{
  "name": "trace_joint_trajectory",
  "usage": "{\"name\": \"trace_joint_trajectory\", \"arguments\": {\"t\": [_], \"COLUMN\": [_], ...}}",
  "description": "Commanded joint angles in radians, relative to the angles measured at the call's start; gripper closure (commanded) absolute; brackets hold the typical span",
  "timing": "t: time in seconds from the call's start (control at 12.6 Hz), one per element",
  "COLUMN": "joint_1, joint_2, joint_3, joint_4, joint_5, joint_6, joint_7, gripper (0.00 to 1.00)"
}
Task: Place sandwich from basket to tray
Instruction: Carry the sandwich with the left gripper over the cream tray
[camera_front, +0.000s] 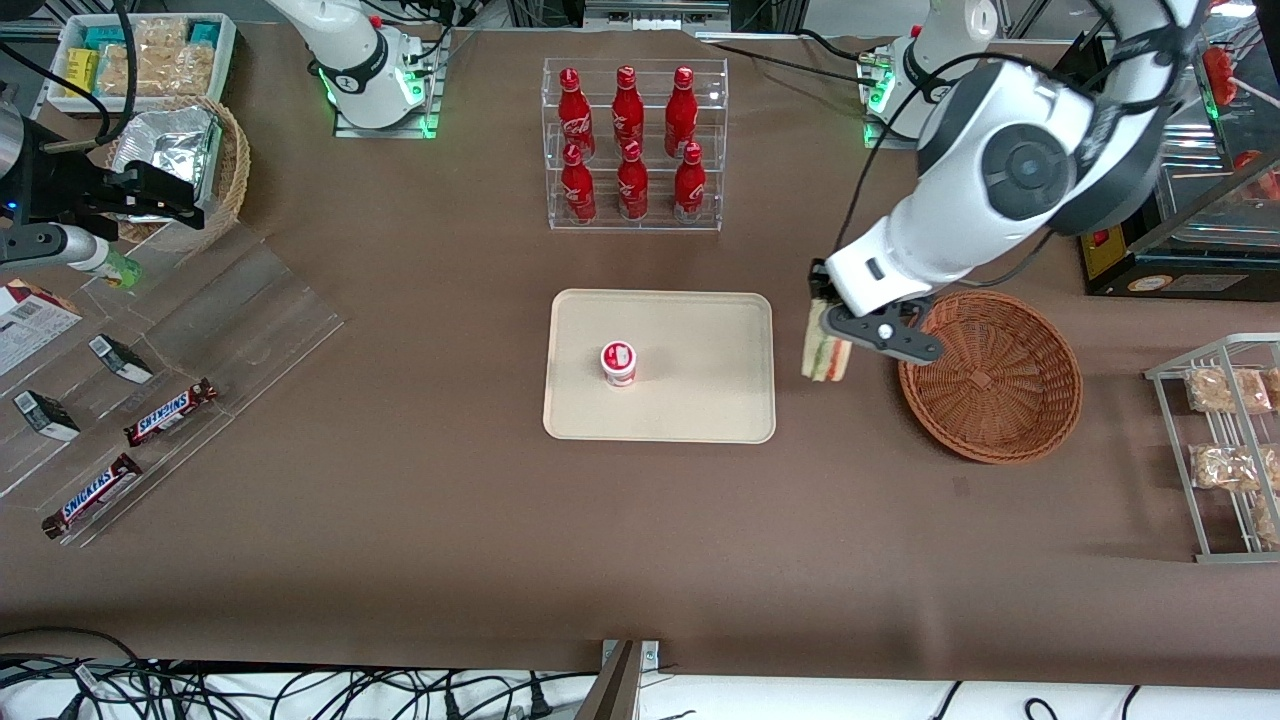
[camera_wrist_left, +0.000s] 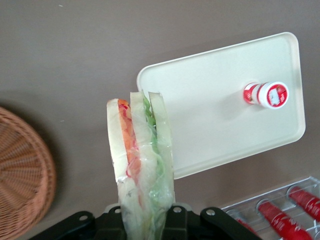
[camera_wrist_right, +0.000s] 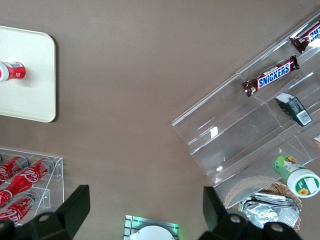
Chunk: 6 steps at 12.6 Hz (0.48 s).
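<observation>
My left gripper (camera_front: 838, 335) is shut on the wrapped sandwich (camera_front: 825, 351), a white-bread wedge with red, orange and green layers. It hangs in the air over the brown table, between the reddish-brown wicker basket (camera_front: 990, 376) and the cream tray (camera_front: 690, 400). In the left wrist view the sandwich (camera_wrist_left: 142, 160) sticks out from the gripper (camera_wrist_left: 146, 225), with the tray (camera_wrist_left: 210, 105) just ahead of it and the basket (camera_wrist_left: 22, 175) to one side. Nothing lies in the basket.
A small red-and-white cup (camera_front: 619, 363) stands on the tray. A clear rack of red bottles (camera_front: 633, 145) stands farther from the front camera than the tray. A wire rack with snack packs (camera_front: 1225, 440) is at the working arm's end, and acrylic shelves with Snickers bars (camera_front: 170, 412) at the parked arm's end.
</observation>
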Motion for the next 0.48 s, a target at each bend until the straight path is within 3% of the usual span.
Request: {"name": "trace_joint_trajectory", "arguments": {"t": [0.0, 0.24, 0.4], "joint_1": [-0.085, -0.157, -0.176], "joint_2": [0.117, 0.215, 0.244], "joint_3": [-0.001, -0.003, -0.001], "joint_4": [0.028, 0.025, -0.016], "joint_5": [0.106, 0.246, 0.298], "joint_6": [0.093, 0.179, 0.258], "joint_7": [-0.170, -0.342, -0.398], "gripper": [1.00, 1.00, 1.00]}}
